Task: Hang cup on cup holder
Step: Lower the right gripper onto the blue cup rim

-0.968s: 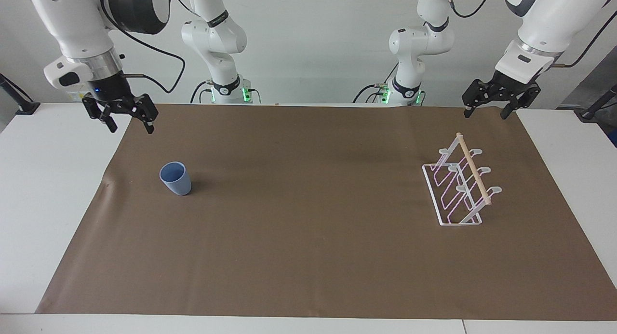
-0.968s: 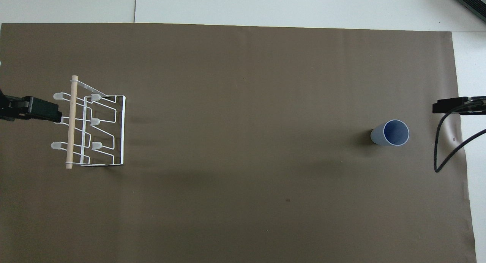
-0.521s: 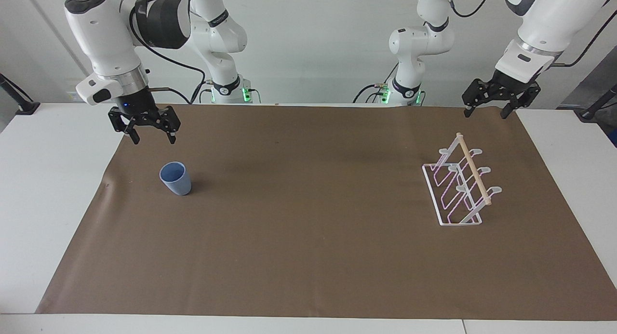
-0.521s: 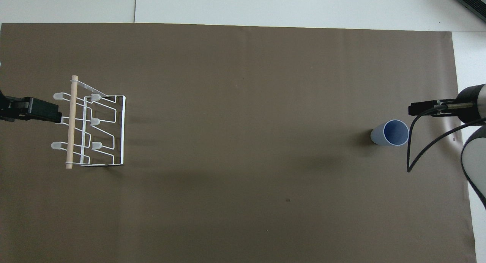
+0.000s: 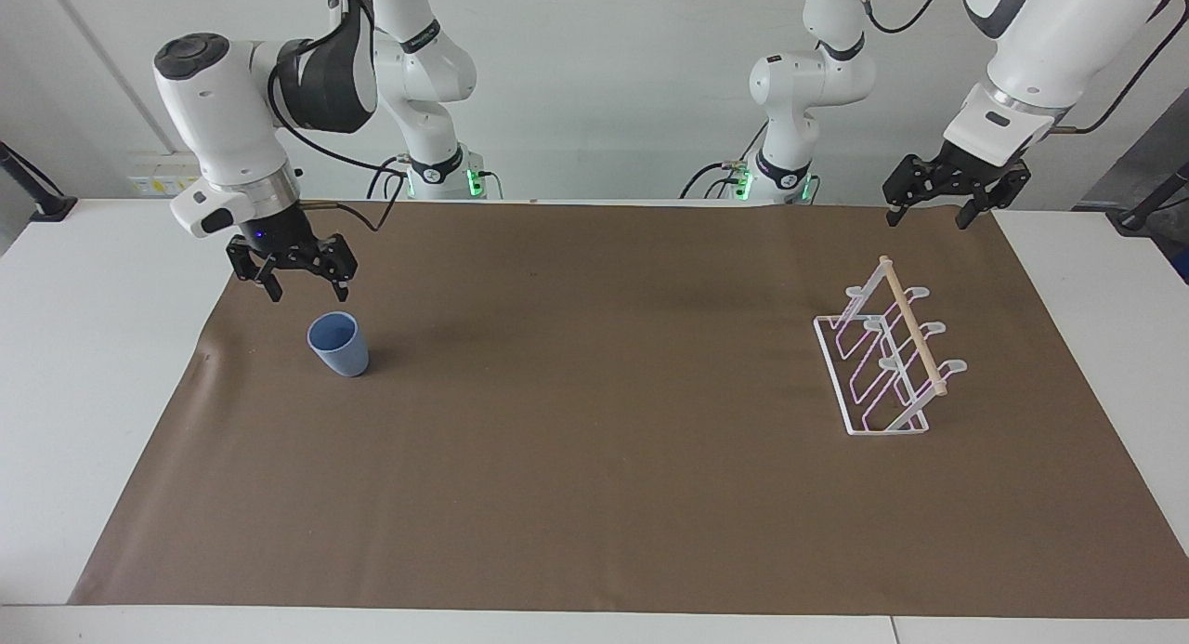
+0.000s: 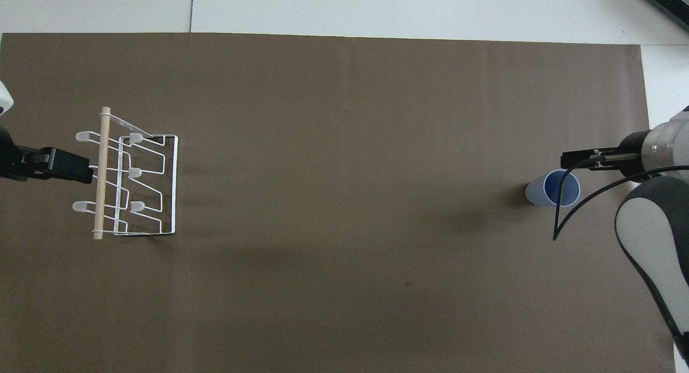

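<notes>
The light-blue cup [image 5: 339, 345] [image 6: 538, 192] stands upright on the brown mat toward the right arm's end of the table. My right gripper [image 5: 308, 295] [image 6: 578, 160] hangs open well above the cup's rim, touching nothing. The white wire cup holder [image 5: 887, 356] [image 6: 129, 179] with its wooden dowel stands toward the left arm's end, with no cup on it. My left gripper [image 5: 927, 222] [image 6: 64, 166] hovers open over the mat beside the holder, holding nothing.
A brown mat [image 5: 594, 458] covers most of the white table [image 5: 84, 365]. The right arm's black cable [image 6: 560, 222] loops across the cup in the overhead view. A dark device [image 6: 670, 1] lies at the table's corner farthest from the robots.
My right arm has swung in from the table's end and come partway down, still well above the cup. The left gripper has shifted only slightly. Cup and holder have not moved.
</notes>
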`<action>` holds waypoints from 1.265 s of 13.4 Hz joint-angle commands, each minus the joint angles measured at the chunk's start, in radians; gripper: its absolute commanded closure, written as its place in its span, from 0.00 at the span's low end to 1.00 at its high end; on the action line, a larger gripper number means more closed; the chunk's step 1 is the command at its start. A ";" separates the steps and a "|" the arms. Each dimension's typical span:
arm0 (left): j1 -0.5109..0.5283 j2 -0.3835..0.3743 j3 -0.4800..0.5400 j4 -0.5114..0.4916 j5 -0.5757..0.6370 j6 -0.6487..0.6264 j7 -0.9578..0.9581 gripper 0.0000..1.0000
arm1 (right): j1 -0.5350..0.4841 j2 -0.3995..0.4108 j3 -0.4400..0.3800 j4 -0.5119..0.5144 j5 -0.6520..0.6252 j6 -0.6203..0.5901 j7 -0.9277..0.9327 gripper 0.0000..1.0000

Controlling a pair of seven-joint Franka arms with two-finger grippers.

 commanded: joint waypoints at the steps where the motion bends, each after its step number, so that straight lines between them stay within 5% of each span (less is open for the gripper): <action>1: -0.010 -0.035 0.008 -0.047 -0.008 0.021 -0.005 0.00 | -0.006 0.017 0.005 -0.054 0.011 0.042 -0.002 0.00; 17: -0.013 -0.055 0.006 -0.091 -0.008 0.055 -0.011 0.00 | -0.006 0.077 0.043 -0.228 0.011 0.217 -0.004 0.00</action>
